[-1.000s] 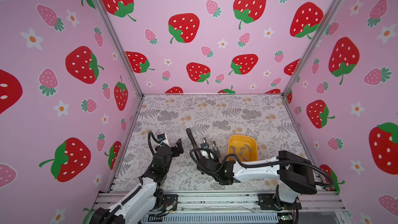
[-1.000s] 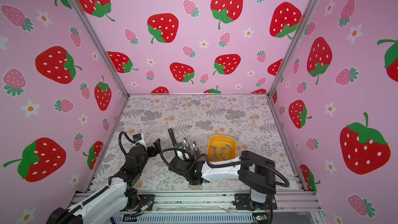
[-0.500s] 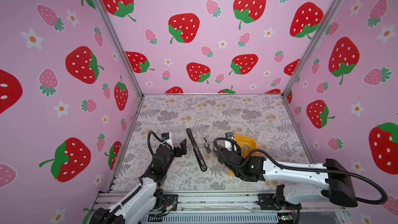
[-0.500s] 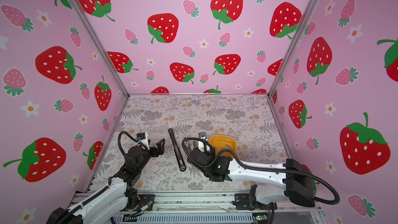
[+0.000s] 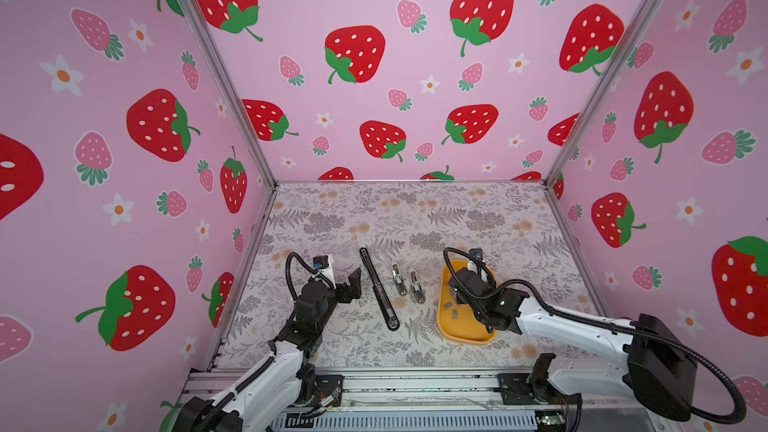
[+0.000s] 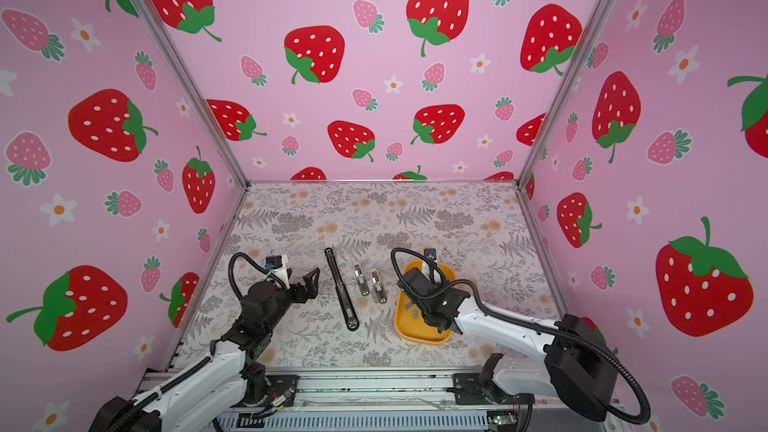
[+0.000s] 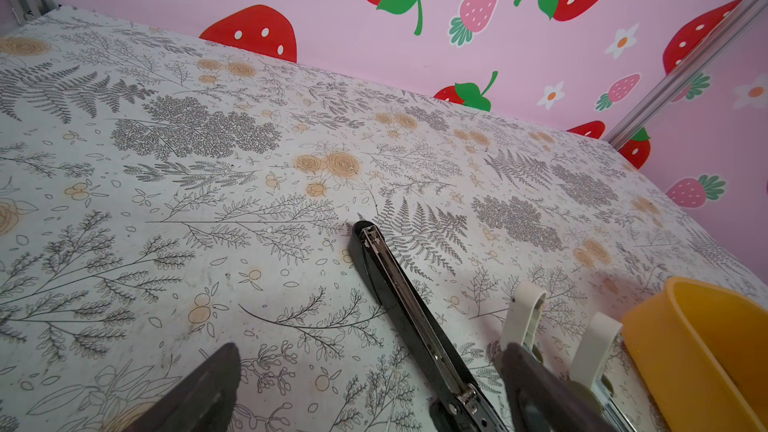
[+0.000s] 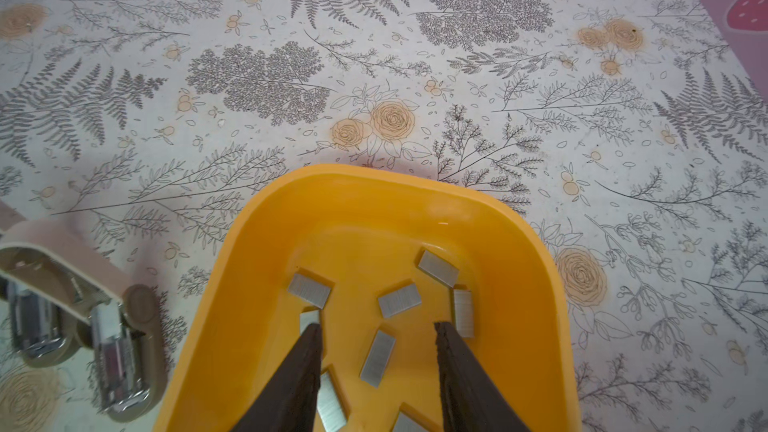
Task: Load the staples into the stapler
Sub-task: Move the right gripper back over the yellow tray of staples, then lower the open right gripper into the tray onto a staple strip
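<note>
Change: the right tool (image 8: 377,325) has swung from the black stapler (image 5: 378,289) to above the yellow tray (image 8: 291,201).
Right tool: half open, holding nothing.
Left tool (image 5: 352,284): wide, empty, just left of the black stapler in both top views.
Staples (image 8: 399,300): loose strips in the tray, lower middle of the right wrist view.
Black stapler: folded out flat on the surface (image 5: 415,218).
Meaning: picking up a strip looks like the next step; loading not yet begun.

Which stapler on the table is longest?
The slim black stapler, leftmost in both top views; the two beige staplers right of it are far shorter.
</note>
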Controlling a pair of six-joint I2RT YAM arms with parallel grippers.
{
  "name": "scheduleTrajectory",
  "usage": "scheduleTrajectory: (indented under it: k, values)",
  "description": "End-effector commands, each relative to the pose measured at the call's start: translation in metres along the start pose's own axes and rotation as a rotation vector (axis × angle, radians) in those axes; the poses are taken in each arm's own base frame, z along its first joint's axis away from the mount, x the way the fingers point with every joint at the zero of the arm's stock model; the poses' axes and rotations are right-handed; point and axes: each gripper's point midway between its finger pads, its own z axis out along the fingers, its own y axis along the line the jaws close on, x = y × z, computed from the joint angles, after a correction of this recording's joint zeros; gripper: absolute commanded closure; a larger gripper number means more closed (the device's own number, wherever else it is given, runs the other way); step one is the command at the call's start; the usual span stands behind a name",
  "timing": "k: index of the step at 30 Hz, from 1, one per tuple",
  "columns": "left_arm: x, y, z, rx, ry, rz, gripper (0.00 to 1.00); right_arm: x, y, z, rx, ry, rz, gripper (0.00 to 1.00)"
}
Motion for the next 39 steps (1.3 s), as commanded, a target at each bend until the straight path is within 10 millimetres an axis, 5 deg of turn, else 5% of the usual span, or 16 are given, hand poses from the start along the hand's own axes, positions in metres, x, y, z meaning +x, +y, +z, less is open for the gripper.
scheduleTrajectory:
  k: [1, 22, 39]
  values:
    - [-0.010, -0.002, 0.001, 0.001, -0.029, 0.000, 0.01, -0.003, 0.010, 0.007, -0.059, 0.016, 0.003, 0.55]
    - [-0.010, -0.002, -0.002, 0.001, -0.037, -0.007, 0.01, 0.056, 0.000, 0.039, -0.082, 0.157, 0.107, 0.58]
    - [-0.010, 0.001, -0.002, -0.014, -0.041, -0.009, 0.01, 0.059, -0.006, 0.062, -0.049, 0.196, 0.106, 0.52]
